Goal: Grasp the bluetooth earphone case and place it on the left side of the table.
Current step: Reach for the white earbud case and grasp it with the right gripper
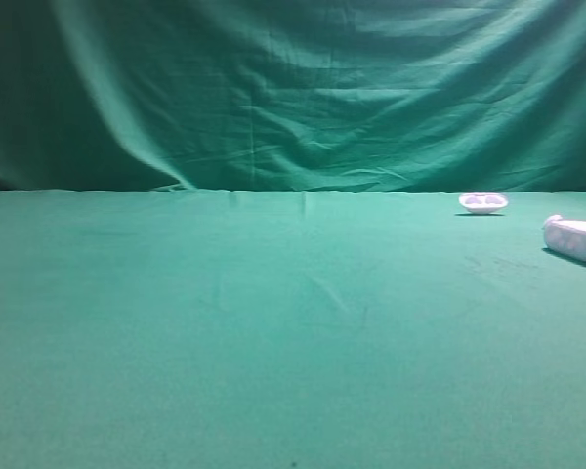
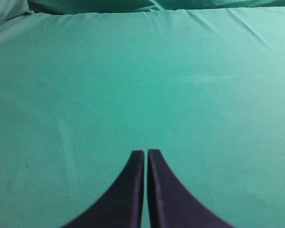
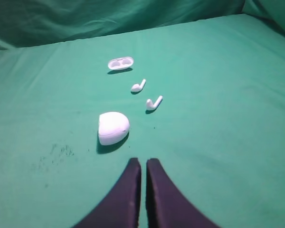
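Left gripper [image 2: 146, 153]: closed, empty, above bare surface [image 2: 133, 85].
Right gripper [image 3: 143, 162]: closed, empty, just short of earphone case [image 3: 113, 127].

Left gripper [image 2: 146, 153]: dark fingers pressed together, only a hairline slit between the tips, nothing between them. Right gripper [image 3: 143, 162]: same, fingers closed tip to tip, holding nothing. Both point forward and slightly down.

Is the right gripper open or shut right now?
Shut and empty: in the right wrist view its fingers nearly touch, short of the bluetooth earphone case.
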